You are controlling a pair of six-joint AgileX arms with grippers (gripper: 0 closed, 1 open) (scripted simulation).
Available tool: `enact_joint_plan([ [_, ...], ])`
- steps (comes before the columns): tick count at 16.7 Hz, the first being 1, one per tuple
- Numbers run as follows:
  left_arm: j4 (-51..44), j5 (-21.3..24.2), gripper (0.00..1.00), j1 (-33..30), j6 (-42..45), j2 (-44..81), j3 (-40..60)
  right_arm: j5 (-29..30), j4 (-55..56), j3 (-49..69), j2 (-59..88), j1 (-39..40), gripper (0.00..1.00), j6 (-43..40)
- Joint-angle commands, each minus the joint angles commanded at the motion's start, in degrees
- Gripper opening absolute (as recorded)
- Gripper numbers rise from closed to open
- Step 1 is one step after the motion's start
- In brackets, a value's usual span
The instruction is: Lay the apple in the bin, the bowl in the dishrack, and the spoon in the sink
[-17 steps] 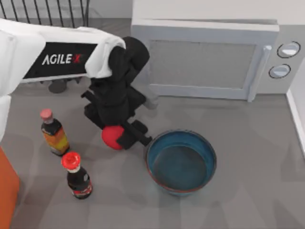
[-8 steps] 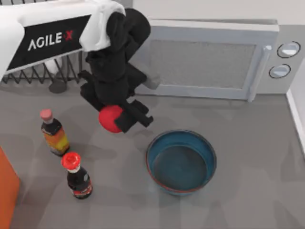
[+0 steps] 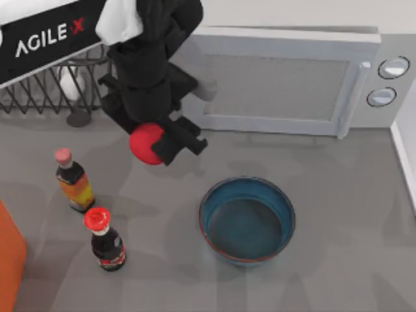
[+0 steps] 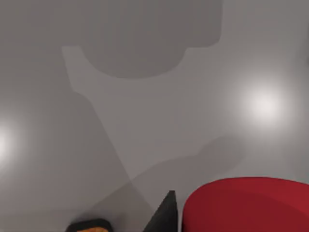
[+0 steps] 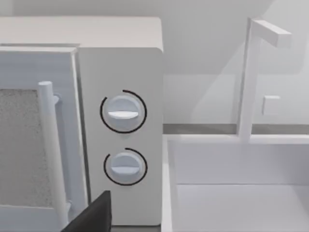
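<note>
None of the three placements is finished: the apple [image 3: 145, 142] is gripped in the left hand [image 3: 158, 144], seemingly clear of the desk [image 3: 338, 195]; the bin [image 3: 10, 250] lies far beyond it, the bowl [image 3: 246, 220] nearby.

From my remote station I saw a flat grey bench [image 3: 351, 214] carrying the scene. A wide, round, deep teal-blue bowl [image 3: 247, 221] sat on it right of centre. Toward the left stood two small upright bottles near each other: a dark bottle with an orange label and pink cap [image 3: 73, 181], and a dark bottle with a bright red cap [image 3: 106, 239]. A light grey microwave oven with two round knobs [image 3: 286, 81] stood along the far edge, beside a black wire dishrack [image 3: 45, 97] at far left. A bright-orange flat-sided bin [image 3: 10, 250] stood at the left edge.
</note>
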Motion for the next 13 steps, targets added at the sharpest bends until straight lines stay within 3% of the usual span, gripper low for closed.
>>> enact_joint_plan([
  [6,0.1,0.0,0.0,4.3,6.0,-3.9,0.7,0.0,0.0,0.0,0.0,0.0,1.0,0.0],
  [9,-0.5,-0.3,0.0,10.7,16.7,-9.7,0.4,0.0,0.0,0.0,0.0,0.0,1.0,0.0],
  [13,-2.8,-1.2,0.0,21.5,37.8,-18.4,-4.1,0.0,0.0,0.0,0.0,0.0,1.0,0.0],
])
